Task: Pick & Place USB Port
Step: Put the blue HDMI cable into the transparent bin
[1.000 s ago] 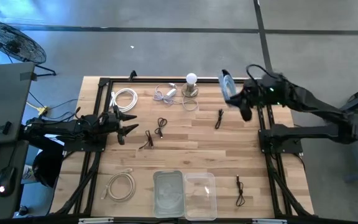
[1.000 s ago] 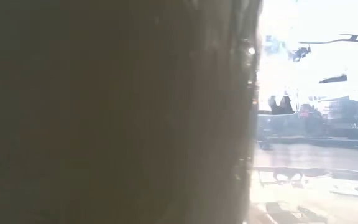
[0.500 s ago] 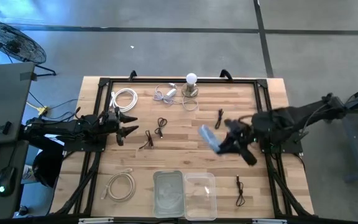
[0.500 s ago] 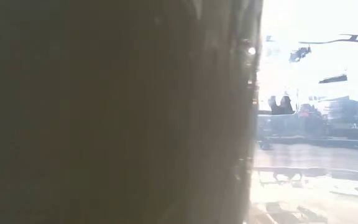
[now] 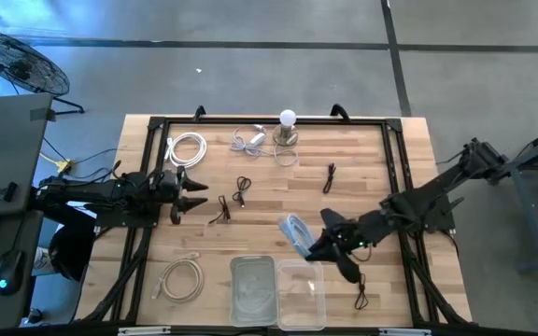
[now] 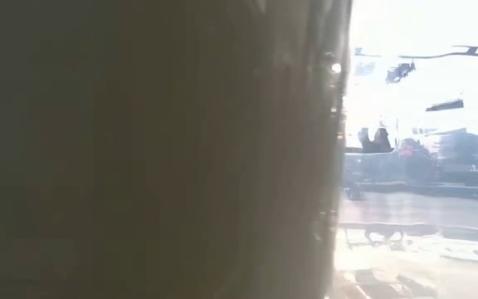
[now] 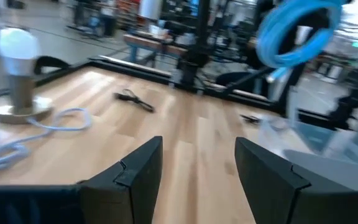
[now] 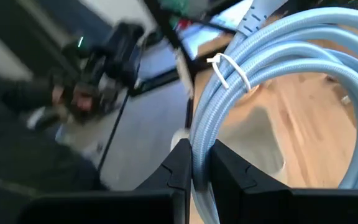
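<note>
A light-blue coiled USB cable (image 5: pixel 294 231), bound with a white tie (image 8: pixel 229 71), is carried by my right gripper (image 5: pixel 316 245) above the table, just past the far edge of two clear containers (image 5: pixel 253 287). In the left wrist view the coil (image 7: pixel 294 31) hangs in the air. My right gripper (image 8: pixel 194 165) is shut on it. My left gripper (image 5: pixel 194 194) waits open over the table's left side, and its fingers (image 7: pixel 138 174) touch nothing. A dark shape blocks most of the low view. My right gripper pinches the bundled strands of the blue coil (image 8: pixel 199 140) between its two fingers, which lie across the strands. The coil is lifted clear of the table and reaches out beyond the fingertips toward the table's left.
A small lamp with a white bulb (image 5: pixel 288 129) and a grey cable (image 5: pixel 248 141) stand at the far edge. White cable coils lie at far left (image 5: pixel 187 147) and near left (image 5: pixel 183 278). Short black cables are scattered on the wood; one (image 5: pixel 361 285) lies near right.
My right gripper, shut on the blue coil throughout, has swung from the far right part of the table toward the near edge and to the left, and now stands by the clear containers. The coil has travelled with it, clear of the table.
</note>
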